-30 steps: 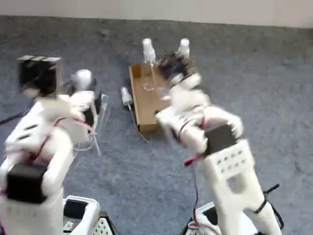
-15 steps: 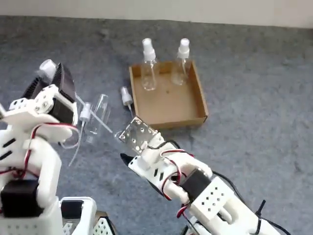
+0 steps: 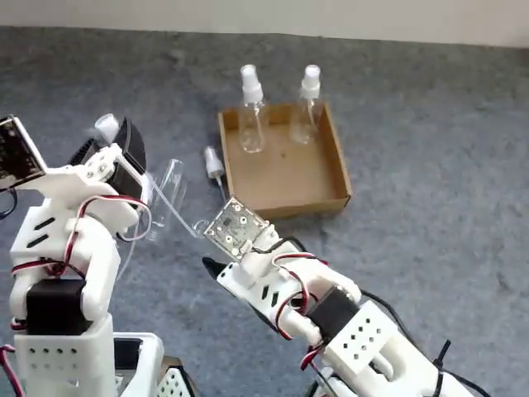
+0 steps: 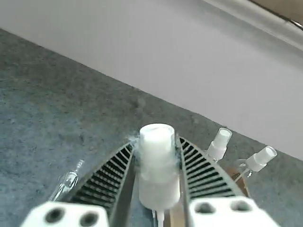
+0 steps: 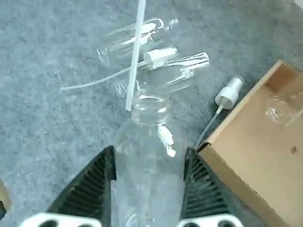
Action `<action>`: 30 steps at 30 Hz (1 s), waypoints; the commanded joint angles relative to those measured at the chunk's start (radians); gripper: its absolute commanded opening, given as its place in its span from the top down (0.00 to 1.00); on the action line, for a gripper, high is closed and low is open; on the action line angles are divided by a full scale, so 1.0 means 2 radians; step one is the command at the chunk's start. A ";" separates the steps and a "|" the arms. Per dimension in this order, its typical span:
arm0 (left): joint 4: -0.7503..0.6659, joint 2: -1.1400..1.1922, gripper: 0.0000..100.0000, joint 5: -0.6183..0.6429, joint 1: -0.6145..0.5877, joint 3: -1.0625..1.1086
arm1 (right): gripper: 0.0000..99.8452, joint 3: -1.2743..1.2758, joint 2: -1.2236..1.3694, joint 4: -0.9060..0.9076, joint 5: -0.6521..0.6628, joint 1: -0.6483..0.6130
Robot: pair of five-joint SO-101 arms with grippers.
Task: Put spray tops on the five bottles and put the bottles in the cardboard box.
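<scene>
Left gripper clamped on spray top, held above the carpet, its tube ending just beside the mouth of open bottle gripped in right gripper. Capped bottles stand at far end of cardboard box; loose top lies beside the box

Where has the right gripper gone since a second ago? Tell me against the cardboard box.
Yes, it moved. The right gripper was over the box by the standing bottles; now it sits off its near left corner.
</scene>
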 commanded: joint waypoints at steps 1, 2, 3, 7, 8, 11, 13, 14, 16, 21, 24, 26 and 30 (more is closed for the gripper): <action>-0.022 -0.003 1.00 0.004 0.013 -0.003 | 1.00 -0.003 -0.015 -0.011 -0.004 -0.006; -0.028 -0.003 1.00 0.004 0.013 -0.003 | 1.00 -0.003 -0.015 -0.011 -0.004 -0.006; -0.032 -0.003 1.00 0.004 0.013 -0.004 | 1.00 -0.003 -0.015 -0.011 -0.004 -0.007; -0.062 -0.003 1.00 0.001 0.010 -0.005 | 1.00 -0.003 -0.015 -0.011 -0.004 -0.007; -0.074 -0.003 1.00 0.001 0.009 -0.003 | 1.00 -0.003 -0.015 -0.011 -0.004 -0.007; -0.082 -0.001 1.00 0.001 0.012 -0.002 | 1.00 -0.002 -0.015 -0.010 -0.004 -0.007; -0.082 0.000 1.00 0.002 0.012 0.000 | 1.00 -0.002 -0.015 -0.010 -0.004 -0.007; -0.082 0.000 1.00 0.002 0.012 0.007 | 1.00 -0.002 -0.015 -0.010 -0.004 -0.007; -0.082 -0.003 1.00 0.002 0.012 0.024 | 1.00 -0.002 -0.015 -0.010 -0.004 -0.007; -0.078 -0.003 1.00 0.002 0.050 0.056 | 1.00 -0.002 -0.015 -0.010 -0.004 -0.006; -0.056 -0.004 1.00 0.002 0.082 0.059 | 1.00 -0.001 -0.015 -0.010 -0.004 -0.004; -0.053 -0.004 1.00 0.002 0.092 0.060 | 1.00 -0.001 -0.015 -0.011 -0.004 -0.004; -0.018 -0.004 1.00 0.001 0.094 0.077 | 1.00 -0.003 -0.015 -0.012 -0.005 0.000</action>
